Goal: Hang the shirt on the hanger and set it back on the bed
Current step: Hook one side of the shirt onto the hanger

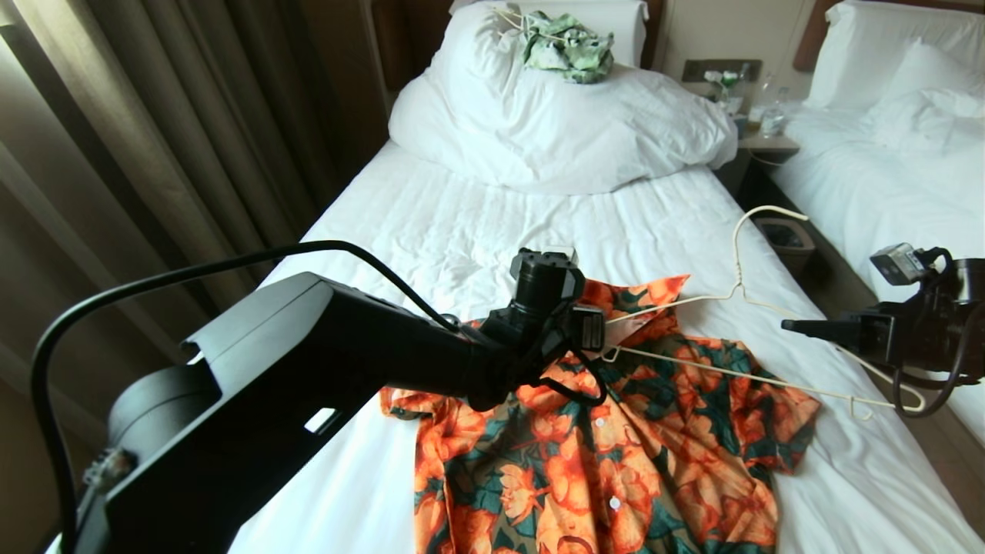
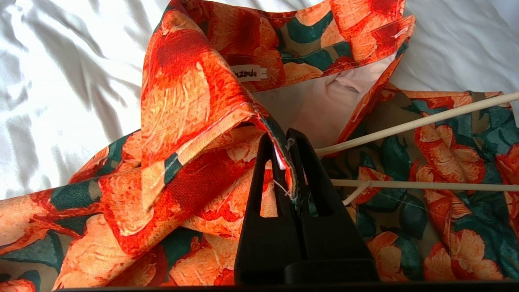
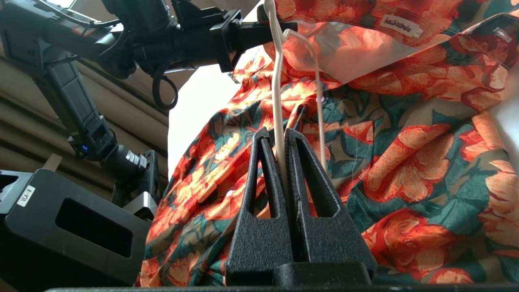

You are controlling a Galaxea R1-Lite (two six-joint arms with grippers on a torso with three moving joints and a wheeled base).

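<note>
Threading the hanger into the shirt's neck, on the bed

The bed (image 1: 477,231) carries the shirt (image 1: 616,462), spread across the near end of the white sheet with its collar toward the bundled duvet. Above it the hanger (image 1: 739,296) is held level, one end reaching into the neck opening. The left gripper (image 2: 284,158) is pinched tight on the front edge of the shirt by the collar, lifting it so the neck gapes; the right gripper (image 3: 282,162) is clamped on the hanger's wire. By my reading one shoulder is going in; next the hanger wants sliding further under the lifted cloth while the left grip keeps the opening up. A small white neck label (image 2: 247,73) bears print I cannot read with confidence.
</note>
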